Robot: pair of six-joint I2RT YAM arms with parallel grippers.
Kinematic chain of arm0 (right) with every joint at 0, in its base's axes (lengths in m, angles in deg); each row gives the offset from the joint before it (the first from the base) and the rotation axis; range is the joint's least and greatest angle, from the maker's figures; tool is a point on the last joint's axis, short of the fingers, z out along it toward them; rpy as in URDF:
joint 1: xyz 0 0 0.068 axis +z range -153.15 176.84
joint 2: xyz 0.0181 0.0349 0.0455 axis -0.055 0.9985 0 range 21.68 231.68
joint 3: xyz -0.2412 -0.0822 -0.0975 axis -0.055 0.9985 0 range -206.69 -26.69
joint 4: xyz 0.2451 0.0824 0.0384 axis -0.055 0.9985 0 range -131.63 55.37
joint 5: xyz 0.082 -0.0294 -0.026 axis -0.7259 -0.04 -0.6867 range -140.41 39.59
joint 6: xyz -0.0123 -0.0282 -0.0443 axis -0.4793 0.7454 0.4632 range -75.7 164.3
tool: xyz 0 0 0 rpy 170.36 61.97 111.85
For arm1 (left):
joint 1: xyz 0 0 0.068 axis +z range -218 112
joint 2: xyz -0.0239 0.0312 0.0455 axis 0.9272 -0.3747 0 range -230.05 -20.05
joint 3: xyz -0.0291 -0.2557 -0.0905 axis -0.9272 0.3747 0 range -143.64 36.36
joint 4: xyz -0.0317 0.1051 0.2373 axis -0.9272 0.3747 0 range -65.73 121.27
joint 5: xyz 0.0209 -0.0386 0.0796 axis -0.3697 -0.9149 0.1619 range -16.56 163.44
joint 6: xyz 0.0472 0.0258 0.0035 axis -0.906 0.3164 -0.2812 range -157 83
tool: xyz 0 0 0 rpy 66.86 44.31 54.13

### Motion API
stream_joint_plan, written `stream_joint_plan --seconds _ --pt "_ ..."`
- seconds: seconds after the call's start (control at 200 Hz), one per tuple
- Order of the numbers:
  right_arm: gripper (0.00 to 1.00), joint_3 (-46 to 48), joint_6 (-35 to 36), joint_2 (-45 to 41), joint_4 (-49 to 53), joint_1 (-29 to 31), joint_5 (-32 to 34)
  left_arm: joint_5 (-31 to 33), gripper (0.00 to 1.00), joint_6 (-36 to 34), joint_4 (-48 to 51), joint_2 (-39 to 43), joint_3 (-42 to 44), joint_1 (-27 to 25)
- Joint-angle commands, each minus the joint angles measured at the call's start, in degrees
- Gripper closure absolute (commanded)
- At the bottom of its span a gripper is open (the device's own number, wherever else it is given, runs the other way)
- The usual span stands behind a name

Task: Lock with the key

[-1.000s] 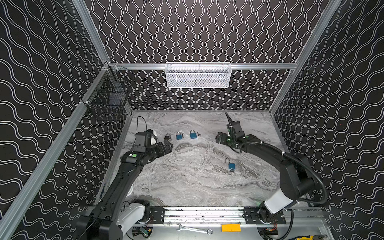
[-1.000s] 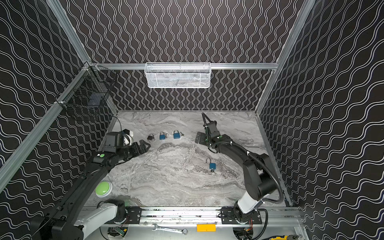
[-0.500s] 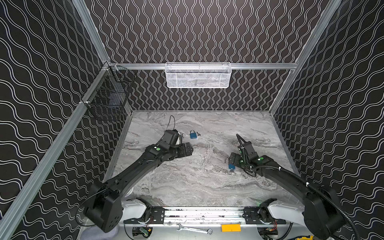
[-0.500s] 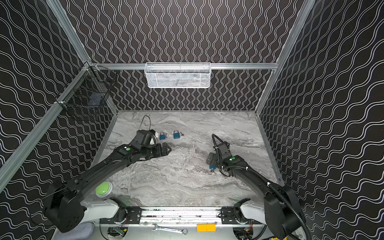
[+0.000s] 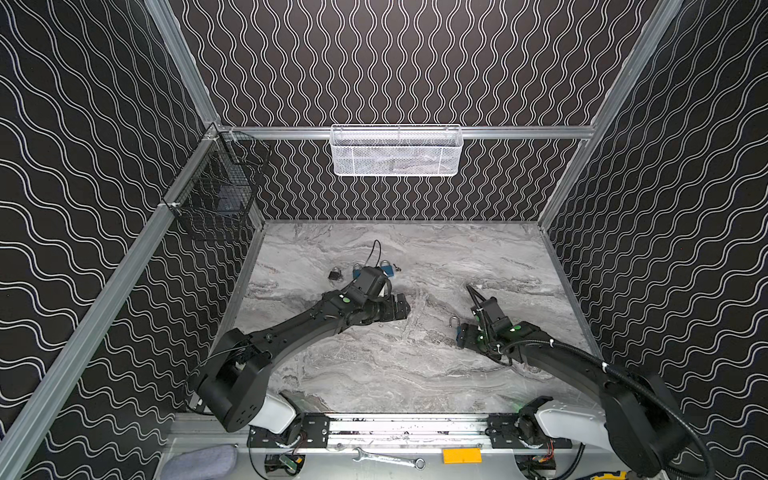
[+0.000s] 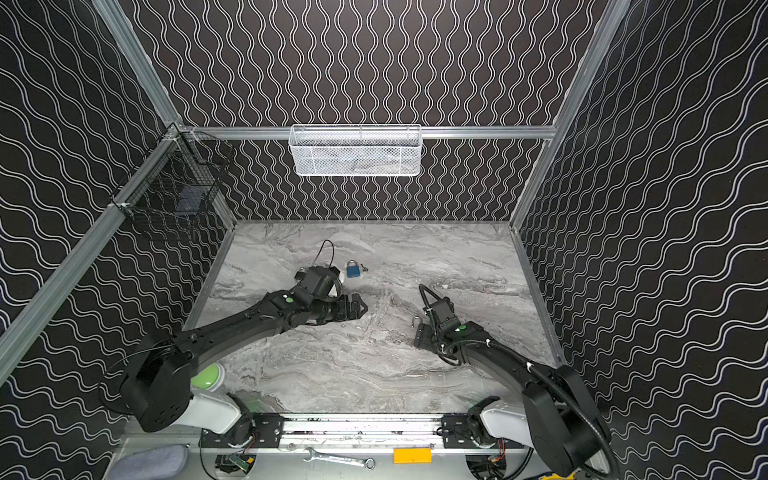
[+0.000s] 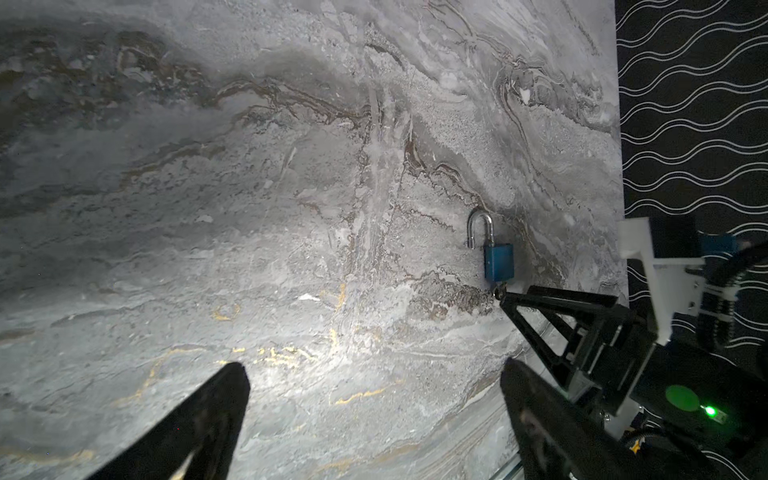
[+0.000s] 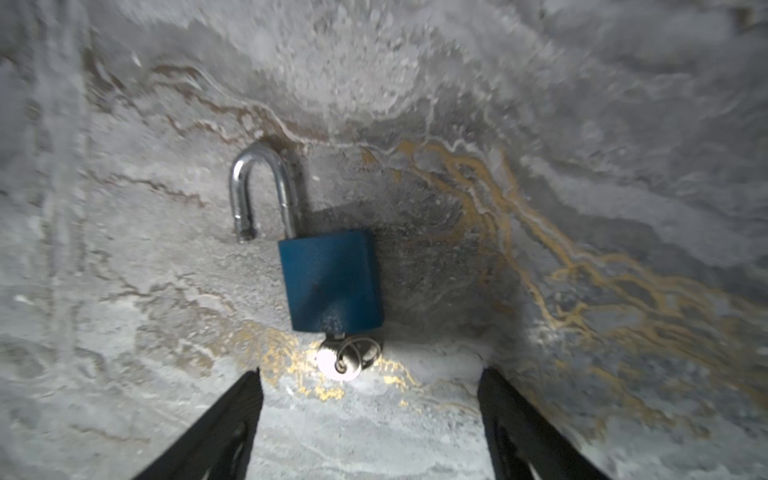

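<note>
A blue padlock (image 8: 330,282) lies flat on the marble table, its steel shackle (image 8: 259,187) swung open. A silver key (image 8: 347,359) with a small ring sticks out of its bottom end. My right gripper (image 8: 370,376) is low over the table just behind the key, open, with the key head a little ahead of its fingertips and untouched. In both top views this gripper (image 5: 467,338) (image 6: 419,340) covers most of the padlock (image 5: 458,331). My left gripper (image 7: 372,368) (image 5: 401,307) hovers open and empty over mid-table, facing the padlock (image 7: 498,262).
Behind the left wrist lie a black padlock (image 5: 336,274) and two blue padlocks (image 5: 356,270) (image 5: 386,268). A white mesh basket (image 5: 395,151) hangs on the back wall and a black wire basket (image 5: 216,195) on the left wall. A wrench (image 5: 386,458) lies on the front rail.
The left arm swung from the left edge past the padlock row to mid-table. The right arm drew back from the far side and dropped low behind the open padlock's key.
</note>
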Motion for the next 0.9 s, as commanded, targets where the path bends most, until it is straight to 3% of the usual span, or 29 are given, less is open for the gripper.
stream_joint_plan --seconds 0.0,0.365,0.711,0.896 --pt "0.17 -1.9 1.5 2.8 -0.9 1.2 2.0 0.0 0.01 0.7 -2.5 0.0 0.1 -0.1" --pt "0.24 -7.1 2.1 11.5 2.2 3.9 8.7 1.2 0.01 -1.6 0.1 1.4 -0.8 -0.1" --pt "0.33 -7.1 3.9 14.3 0.1 4.3 7.7 -0.1 0.01 -1.7 -0.7 1.1 -0.5 -0.1" --pt "0.44 -7.5 4.2 14.7 -0.4 4.9 6.4 -0.4 0.03 -2.1 -0.6 1.0 -0.8 -0.1"
